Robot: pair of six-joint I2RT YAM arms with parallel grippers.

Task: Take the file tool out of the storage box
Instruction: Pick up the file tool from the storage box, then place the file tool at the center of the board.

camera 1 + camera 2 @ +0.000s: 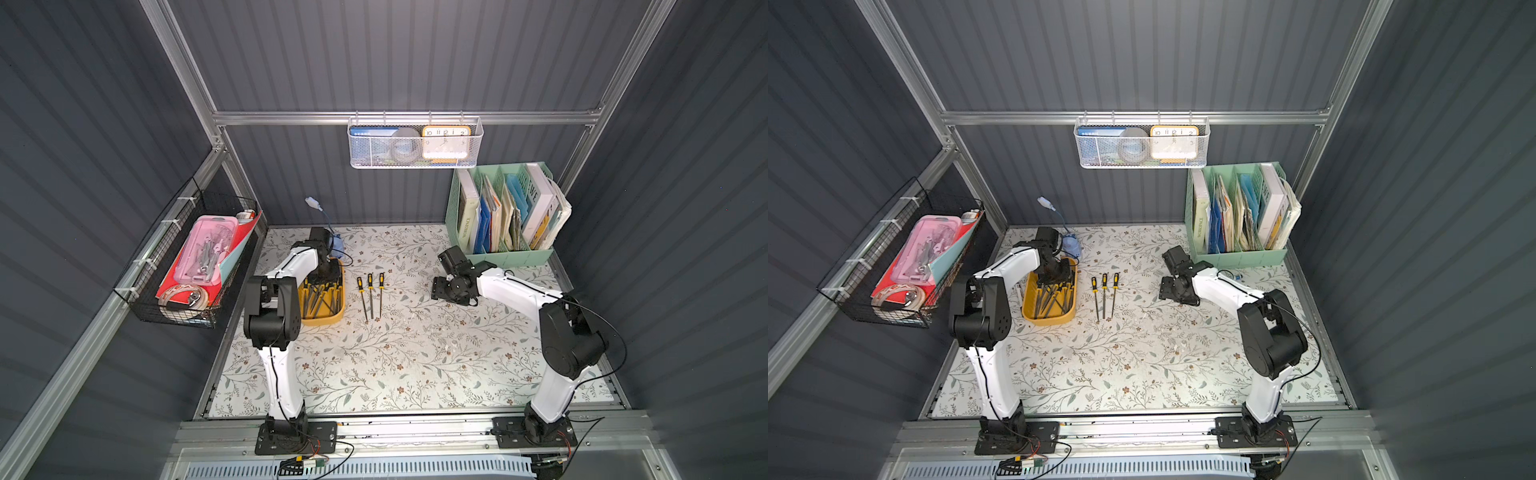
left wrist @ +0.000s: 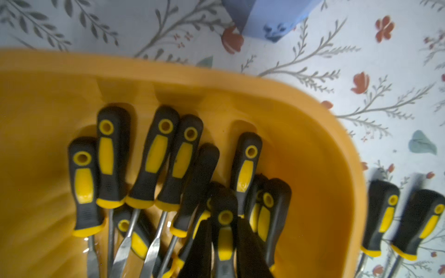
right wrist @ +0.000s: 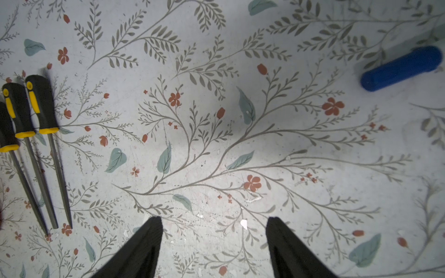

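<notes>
Left gripper (image 2: 223,222) clamped on black-and-yellow rubber-handled steel file (image 2: 225,240), top of pile in shallow mustard-yellow plastic storage box (image 2: 313,134). Lift vertically; avoid snagging neighbouring files (image 2: 166,154). Right gripper (image 3: 214,240) wide, empty.

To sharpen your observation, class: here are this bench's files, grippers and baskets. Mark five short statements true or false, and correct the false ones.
1. Three files lie side by side on the table, outside the storage box. True.
2. The right gripper holds a file. False: it is open over bare table and holds nothing.
3. The left gripper is inside the storage box, jaws against one file handle. True.
4. The storage box is empty. False: many files lie in it.
5. The clock sits in the black wire basket. False: it is in the white mesh basket on the rear rail.
</notes>
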